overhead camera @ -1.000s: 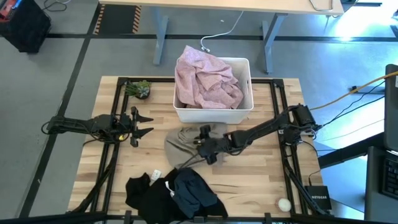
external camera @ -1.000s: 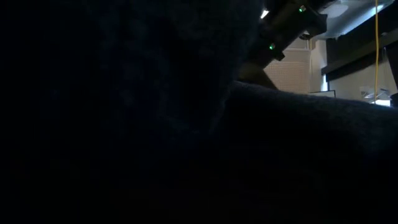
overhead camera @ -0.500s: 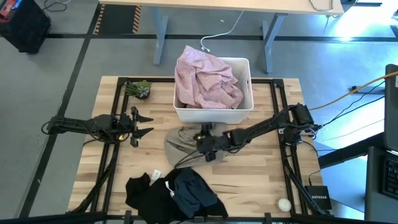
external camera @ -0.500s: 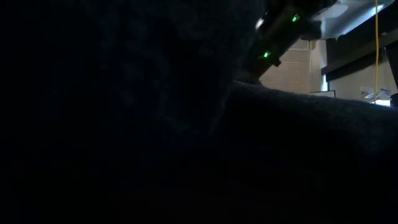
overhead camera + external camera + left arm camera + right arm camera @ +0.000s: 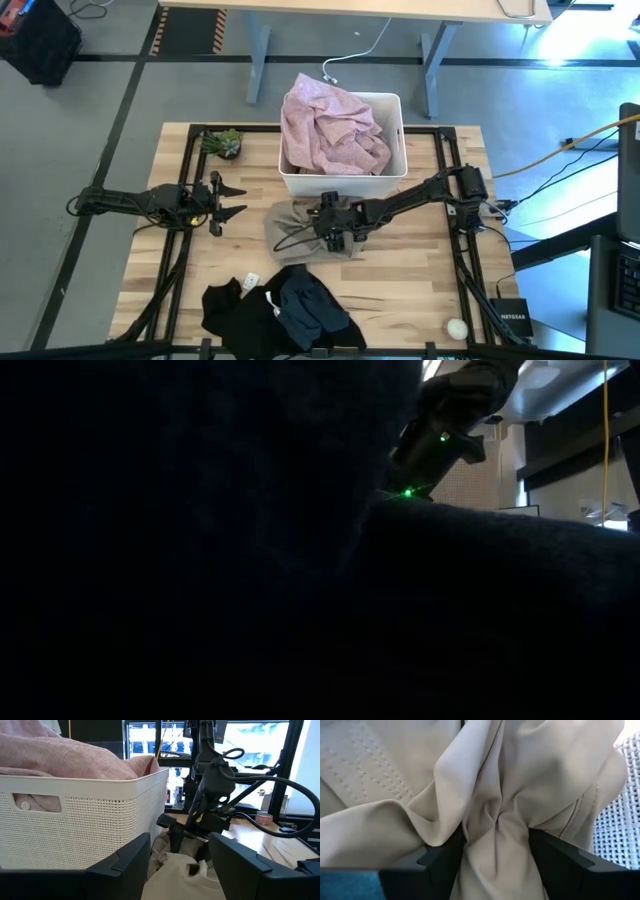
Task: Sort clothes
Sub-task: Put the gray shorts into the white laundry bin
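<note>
1. Right gripper (image 5: 328, 222): down on the khaki garment (image 5: 292, 228), fingers pinching a bunched fold of the cloth between them (seen up close in the right wrist view (image 5: 495, 827)).
2. Khaki garment: lies on the table (image 5: 420, 290), just in front of the bin (image 5: 343, 182).
3. Pink garment (image 5: 330, 128): heaped in the bin, rising above its rim.
4. Dark clothes (image 5: 280, 308): piled at the table's near edge (they fill most of the low view).
5. Left gripper (image 5: 226, 200): fingers spread wide, holding nothing, off to the left of the khaki garment.
6. Plant (image 5: 222, 143): at the far left corner.
</note>
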Available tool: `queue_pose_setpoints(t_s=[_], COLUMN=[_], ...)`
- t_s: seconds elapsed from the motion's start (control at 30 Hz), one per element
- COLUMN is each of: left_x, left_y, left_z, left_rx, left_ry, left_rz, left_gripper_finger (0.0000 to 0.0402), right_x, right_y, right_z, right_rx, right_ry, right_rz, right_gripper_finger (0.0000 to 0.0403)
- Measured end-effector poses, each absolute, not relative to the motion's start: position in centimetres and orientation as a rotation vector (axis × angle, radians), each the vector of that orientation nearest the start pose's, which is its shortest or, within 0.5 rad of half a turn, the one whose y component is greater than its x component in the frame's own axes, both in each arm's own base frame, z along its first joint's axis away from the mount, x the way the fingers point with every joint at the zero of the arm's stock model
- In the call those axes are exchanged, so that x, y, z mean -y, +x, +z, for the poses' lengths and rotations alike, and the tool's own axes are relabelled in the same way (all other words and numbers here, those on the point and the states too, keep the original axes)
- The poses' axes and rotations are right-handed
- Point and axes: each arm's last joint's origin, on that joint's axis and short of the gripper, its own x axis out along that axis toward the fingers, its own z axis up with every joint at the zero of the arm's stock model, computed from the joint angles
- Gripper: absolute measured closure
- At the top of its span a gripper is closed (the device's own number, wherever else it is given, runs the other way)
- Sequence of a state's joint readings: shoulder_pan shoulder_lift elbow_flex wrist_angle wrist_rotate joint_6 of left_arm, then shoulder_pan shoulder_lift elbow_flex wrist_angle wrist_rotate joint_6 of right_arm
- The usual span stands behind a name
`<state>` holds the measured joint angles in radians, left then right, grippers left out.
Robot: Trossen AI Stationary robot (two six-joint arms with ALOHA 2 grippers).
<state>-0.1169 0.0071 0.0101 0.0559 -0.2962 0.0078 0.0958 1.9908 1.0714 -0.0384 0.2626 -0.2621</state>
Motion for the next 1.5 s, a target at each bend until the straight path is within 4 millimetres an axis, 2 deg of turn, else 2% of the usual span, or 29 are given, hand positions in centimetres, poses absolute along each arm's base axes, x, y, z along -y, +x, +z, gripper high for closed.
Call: queue_pose_setpoints(t_s=[0.1, 0.17, 0.4, 0.47, 0.67, 0.9, 1.07, 1.17, 1.37, 1.5], left_x=[0.3, 0.3, 0.3, 0.3, 0.3, 0.3, 0.3, 0.3, 0.3, 0.3], left_y=[9.6, 9.6, 9.6, 9.6, 9.6, 9.6, 9.6, 9.6, 9.6, 9.6], left_z=[17.2, 17.2, 17.2, 17.2, 17.2, 17.2, 17.2, 17.2, 17.2, 17.2], left_rx=[0.057, 0.057, 0.057, 0.057, 0.057, 0.057, 0.057, 0.057, 0.057, 0.057], left_ry=[-0.004, -0.004, -0.004, -0.004, -0.004, -0.004, -0.004, -0.004, -0.005, -0.006], left_rz=[0.180, 0.179, 0.179, 0.179, 0.180, 0.180, 0.180, 0.179, 0.179, 0.179], left_gripper_finger=[0.0204, 0.0204, 0.0204, 0.0204, 0.0204, 0.0204, 0.0204, 0.0204, 0.0204, 0.0204], right_x=[-3.0, -3.0, -3.1, -3.0, -3.0, -3.0, -3.6, -4.3, -6.0, -6.7], right_y=[37.8, 37.8, 37.8, 37.9, 38.1, 38.1, 37.9, 37.7, 36.9, 35.6], right_z=[10.7, 10.7, 10.7, 10.7, 10.8, 10.9, 12.1, 13.6, 18.1, 22.2], right_rx=[-0.963, -0.968, -0.965, -0.954, -0.933, -0.933, -0.892, -0.841, -0.702, -0.581], right_ry=[-0.408, -0.417, -0.456, -0.469, -0.494, -0.525, -0.527, -0.515, -0.517, -0.518], right_rz=[-0.001, 0.010, 0.015, 0.006, -0.002, 0.013, 0.052, 0.063, 0.037, -0.007], right_gripper_finger=[0.0175, 0.0202, 0.0353, 0.0381, 0.0363, 0.0381, 0.0381, 0.0381, 0.0381, 0.0382])
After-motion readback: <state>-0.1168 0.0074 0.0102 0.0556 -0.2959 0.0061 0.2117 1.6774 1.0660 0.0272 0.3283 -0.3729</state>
